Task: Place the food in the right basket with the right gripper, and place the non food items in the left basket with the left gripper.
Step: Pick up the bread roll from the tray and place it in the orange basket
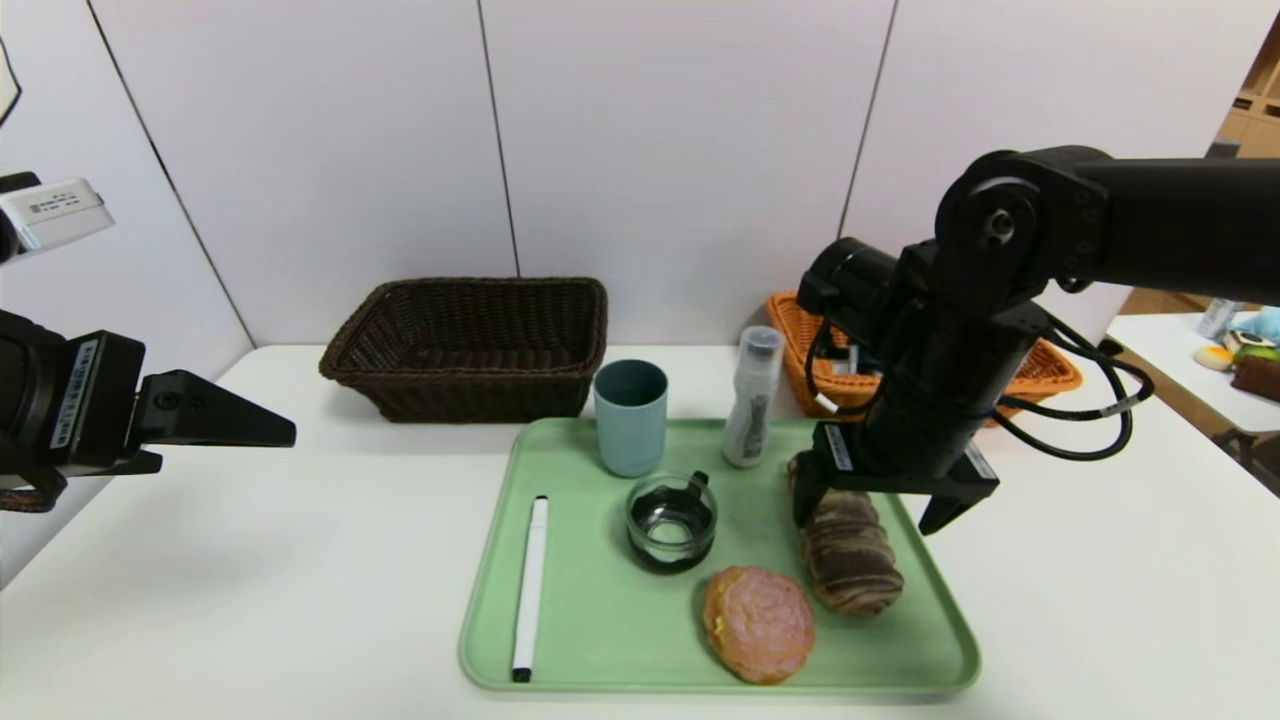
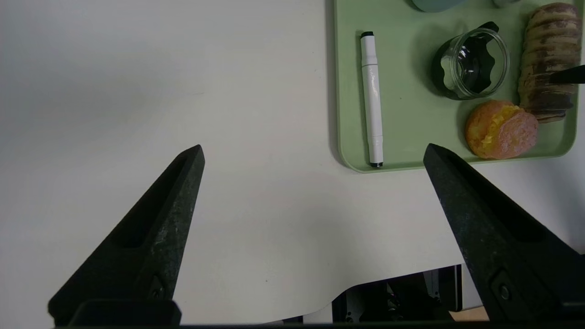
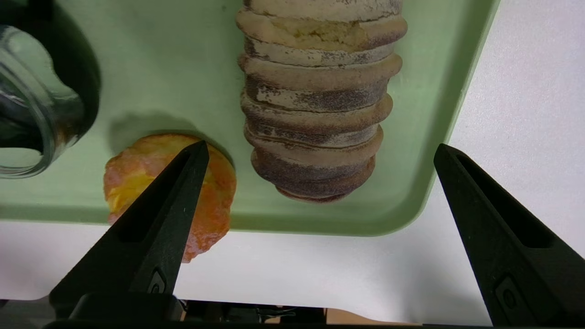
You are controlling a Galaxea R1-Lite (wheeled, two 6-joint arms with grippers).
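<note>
Green tray (image 1: 560, 640) holds everything; both baskets look empty, so nothing is sorted yet. We hang our right gripper (image 1: 872, 508), jaws spread wide, over the striped loaf (image 1: 850, 560). Our left gripper (image 1: 215, 420) waits, spread, empty.

Two breads (image 1: 850, 550), two baskets (image 1: 470, 345)

My right pincer (image 3: 320, 151) and left pincer (image 2: 313, 153) have fingers of matt, faintly grainy black plastic. The counter (image 1: 250, 560) is smooth white with a soft sheen. The tray (image 1: 590, 640) looks like smooth, matt green plastic. At its 3 o'clock edge, the striped loaf (image 1: 850, 560) has a dry, ridged, floury crust; the round bun (image 1: 758, 622) is rough and sugary. The mug (image 1: 671, 520) is glossy clear glass, the marker (image 1: 529, 585) shiny white plastic, the cup (image 1: 630, 415) matt teal plastic. Both baskets, brown (image 1: 470, 345) and orange (image 1: 1050, 370), are coarse woven wicker.
</note>
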